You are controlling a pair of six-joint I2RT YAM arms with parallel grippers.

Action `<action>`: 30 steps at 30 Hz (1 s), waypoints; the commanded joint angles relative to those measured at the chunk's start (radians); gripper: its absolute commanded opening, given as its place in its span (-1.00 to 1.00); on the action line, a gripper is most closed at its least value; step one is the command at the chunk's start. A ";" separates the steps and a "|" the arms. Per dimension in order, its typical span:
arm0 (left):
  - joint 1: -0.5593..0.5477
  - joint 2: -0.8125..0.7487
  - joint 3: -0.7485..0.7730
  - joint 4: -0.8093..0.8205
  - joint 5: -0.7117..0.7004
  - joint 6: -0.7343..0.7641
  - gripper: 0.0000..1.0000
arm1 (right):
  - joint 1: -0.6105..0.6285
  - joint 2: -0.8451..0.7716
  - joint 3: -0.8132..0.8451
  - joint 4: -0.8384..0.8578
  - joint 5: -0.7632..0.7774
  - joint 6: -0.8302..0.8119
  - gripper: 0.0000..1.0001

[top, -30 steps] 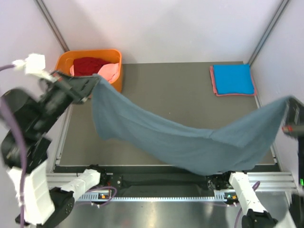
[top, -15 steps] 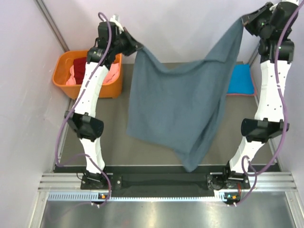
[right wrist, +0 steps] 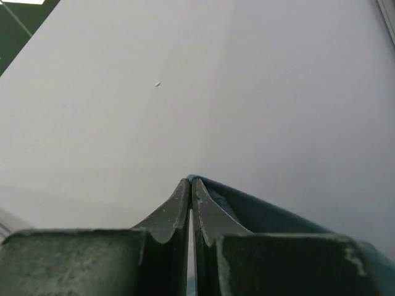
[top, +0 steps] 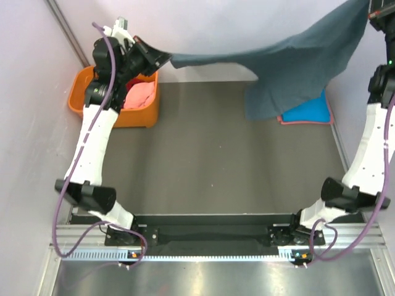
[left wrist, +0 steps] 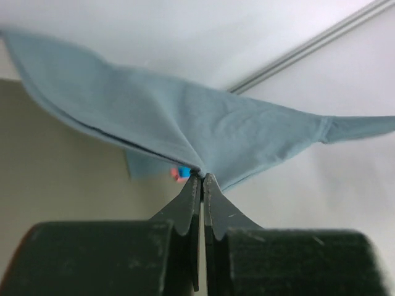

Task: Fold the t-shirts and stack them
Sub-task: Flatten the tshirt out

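2 arms point(top: 92, 142) extended high and apart, fingers point(left wrist: 184, 213) pinching grey-blue t-shirt point(top: 296, 61).

basket point(top: 136, 116) far left on table point(top: 210, 166), folded shirts point(top: 308, 113) far right (under hanging shirt point(top: 296, 61))

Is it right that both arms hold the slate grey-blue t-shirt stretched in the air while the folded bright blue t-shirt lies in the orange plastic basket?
No. The top external view shows the folded bright blue t-shirt on the dark table at far right, not in the orange plastic basket. Both arms do hold the slate grey-blue t-shirt stretched in the air.
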 commanded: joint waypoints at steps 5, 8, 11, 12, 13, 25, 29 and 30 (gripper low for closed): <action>-0.001 -0.324 -0.416 -0.070 -0.024 0.146 -1.00 | -0.004 -0.381 -0.503 -0.267 0.055 -0.100 -1.00; -0.001 -0.445 -0.575 -0.146 -0.108 0.186 -1.00 | -0.008 -0.592 -0.814 -0.359 0.052 -0.120 -1.00; -0.001 -0.560 -0.732 -0.199 -0.112 0.195 -1.00 | -0.008 -0.839 -1.121 -0.426 0.038 -0.121 -1.00; -0.001 -0.586 -0.771 -0.237 -0.109 0.195 -1.00 | -0.007 -0.937 -1.234 -0.484 0.050 -0.132 -1.00; -0.001 -0.614 -0.811 -0.253 -0.116 0.197 -1.00 | 0.024 -0.973 -1.276 -0.526 0.120 -0.134 -1.00; -0.001 -0.905 -1.327 -0.290 -0.249 0.030 -1.00 | 0.102 -1.194 -1.628 -0.736 0.225 -0.117 -1.00; -0.001 -0.947 -1.348 -0.293 -0.366 -0.012 -1.00 | 0.102 -1.174 -1.591 -0.732 0.276 -0.172 -1.00; -0.001 -0.950 -1.350 -0.299 -0.421 -0.015 -1.00 | 0.102 -1.170 -1.589 -0.730 0.283 -0.184 -1.00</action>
